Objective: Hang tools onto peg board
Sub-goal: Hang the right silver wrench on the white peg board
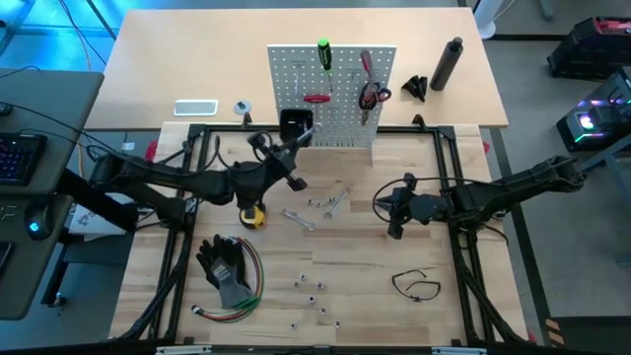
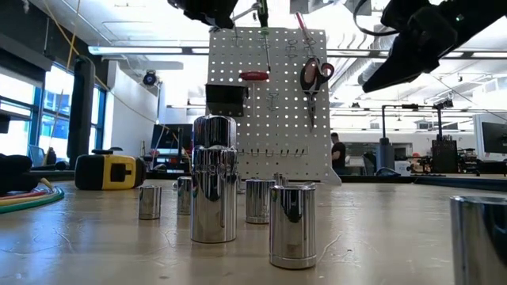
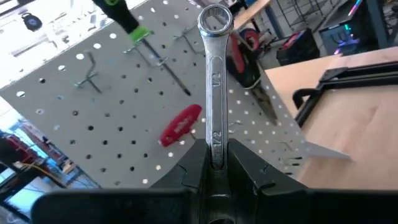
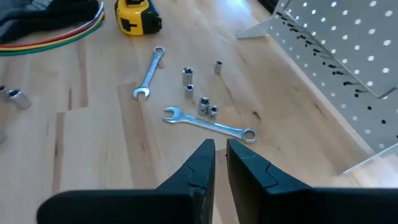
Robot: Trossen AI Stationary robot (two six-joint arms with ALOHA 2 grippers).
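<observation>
Clamped in the left gripper [image 3: 217, 163]: a silver wrench [image 3: 215, 81], ring end raised toward the peg board [image 3: 93, 118], not yet hooked on. Already hanging at 12 o'clock on the table: green screwdriver [image 1: 323, 54], red-handled tool [image 1: 316, 99], scissors [image 1: 372, 96]. Pinched shut on nothing at 3 o'clock, the right gripper [image 4: 219, 163]; waiting around the table's centre, two wrenches [image 4: 210, 124], small metal bits [image 4: 207, 106], a yellow tape measure [image 1: 254, 215] at 9 o'clock, black-framed glasses at 5 o'clock — judged roughly a third done.
</observation>
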